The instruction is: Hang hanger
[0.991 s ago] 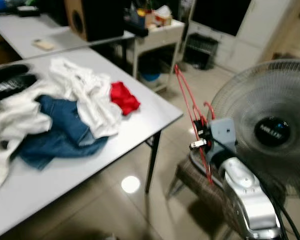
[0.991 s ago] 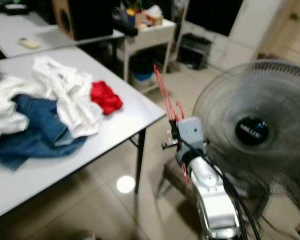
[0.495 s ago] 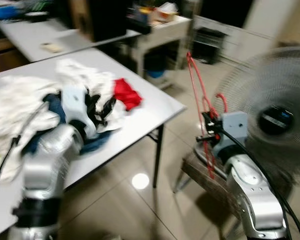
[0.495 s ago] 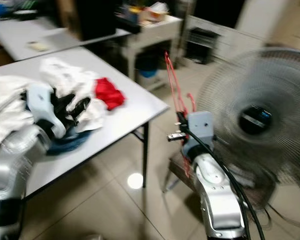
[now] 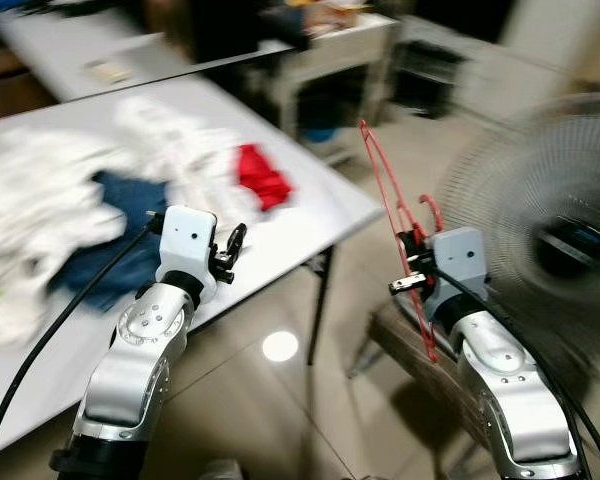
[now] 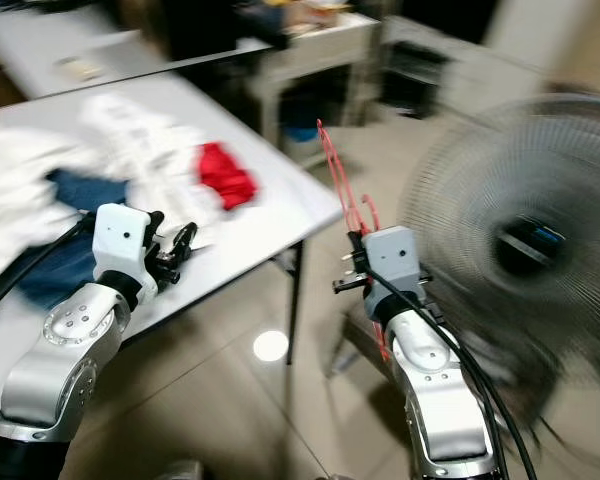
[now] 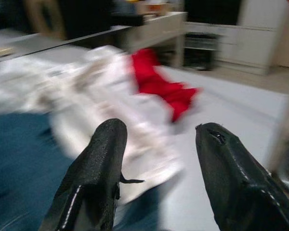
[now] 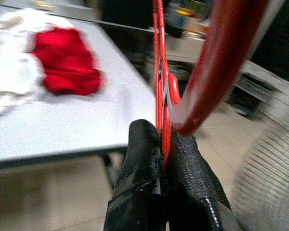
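My right gripper [image 5: 410,258] is shut on a thin red wire hanger [image 5: 385,185], held upright in the air right of the table corner. The hanger's hook [image 5: 430,208] curls just above the wrist. In the right wrist view the fingers [image 8: 142,159] pinch the hanger's wires [image 8: 159,72] and the thick red hook [image 8: 221,53] looms close. My left gripper [image 5: 230,250] stands open over the table's front edge with nothing in it. In the left wrist view its fingers [image 7: 98,163] point at a red cloth [image 7: 159,84] among white and blue clothes.
A grey table [image 5: 315,215] carries a heap of white garments [image 5: 170,150], jeans [image 5: 120,250] and the red cloth [image 5: 263,178]. A standing fan [image 5: 555,235] is at the right, a woven stool [image 5: 405,345] below my right arm. Tiled floor [image 5: 270,400] lies between.
My left arm has come down into view and now hangs at the table's front edge, open. The right gripper keeps its hold on the hanger. The camera has shifted and blurred.
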`<state>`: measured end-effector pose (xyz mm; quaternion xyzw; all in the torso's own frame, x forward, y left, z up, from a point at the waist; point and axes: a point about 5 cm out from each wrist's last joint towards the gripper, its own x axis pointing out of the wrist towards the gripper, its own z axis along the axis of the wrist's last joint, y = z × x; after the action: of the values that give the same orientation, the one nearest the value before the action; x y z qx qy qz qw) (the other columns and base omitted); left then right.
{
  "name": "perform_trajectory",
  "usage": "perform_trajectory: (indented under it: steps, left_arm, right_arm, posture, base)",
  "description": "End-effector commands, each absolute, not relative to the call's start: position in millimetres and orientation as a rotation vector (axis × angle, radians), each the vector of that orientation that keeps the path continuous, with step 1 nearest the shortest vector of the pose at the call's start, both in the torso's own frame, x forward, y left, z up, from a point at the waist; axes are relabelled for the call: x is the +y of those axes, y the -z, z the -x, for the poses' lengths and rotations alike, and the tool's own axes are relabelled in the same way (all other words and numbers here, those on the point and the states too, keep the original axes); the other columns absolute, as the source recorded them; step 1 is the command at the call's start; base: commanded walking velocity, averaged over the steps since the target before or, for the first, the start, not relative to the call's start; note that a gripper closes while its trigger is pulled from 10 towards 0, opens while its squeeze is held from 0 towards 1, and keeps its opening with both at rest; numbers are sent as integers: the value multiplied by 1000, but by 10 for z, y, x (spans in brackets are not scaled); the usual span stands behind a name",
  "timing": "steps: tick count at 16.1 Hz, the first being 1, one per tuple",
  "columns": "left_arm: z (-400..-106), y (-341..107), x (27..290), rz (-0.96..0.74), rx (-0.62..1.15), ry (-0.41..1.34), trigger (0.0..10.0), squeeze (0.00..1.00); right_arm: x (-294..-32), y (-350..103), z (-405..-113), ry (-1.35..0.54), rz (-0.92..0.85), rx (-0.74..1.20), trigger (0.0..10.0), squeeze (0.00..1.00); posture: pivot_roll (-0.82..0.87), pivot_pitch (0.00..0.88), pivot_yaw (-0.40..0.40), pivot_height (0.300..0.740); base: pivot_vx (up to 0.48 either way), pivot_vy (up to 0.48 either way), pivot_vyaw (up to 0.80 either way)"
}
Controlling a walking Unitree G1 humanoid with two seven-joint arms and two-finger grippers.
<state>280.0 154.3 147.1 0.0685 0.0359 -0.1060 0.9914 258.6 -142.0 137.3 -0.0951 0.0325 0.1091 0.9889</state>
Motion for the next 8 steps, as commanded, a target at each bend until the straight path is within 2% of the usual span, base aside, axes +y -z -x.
perform_trajectory:
  steps: [1,3,4,8]
  left_arm:
    - [-2785,-1519,1539,-144,45,206,10000,0]
    - [-2778,-1522,1527,-164,38,219,10000,0]
    - [-2774,-1521,1504,-127,45,238,10000,0]
    - [-2758,-1527,1489,-142,38,250,10000,0]
  right_arm:
    - [-1434,-1423,-2599,-220,205,53,10000,0]
    - [-1439,-1417,-2585,-227,209,56,10000,0]
    - [-1448,-1412,-2581,-222,209,59,10000,0]
    - [-1510,-1394,-2556,-181,159,72,10000,0]
  posture:
    - [42,52,-38,740]
    - [39,52,-37,740]
    - [37,51,-35,740]
    - [36,63,-37,740]
  base:
    - [0,0,800]
    - [0,0,800]
    - [0,480,800]
    - [0,480,0]
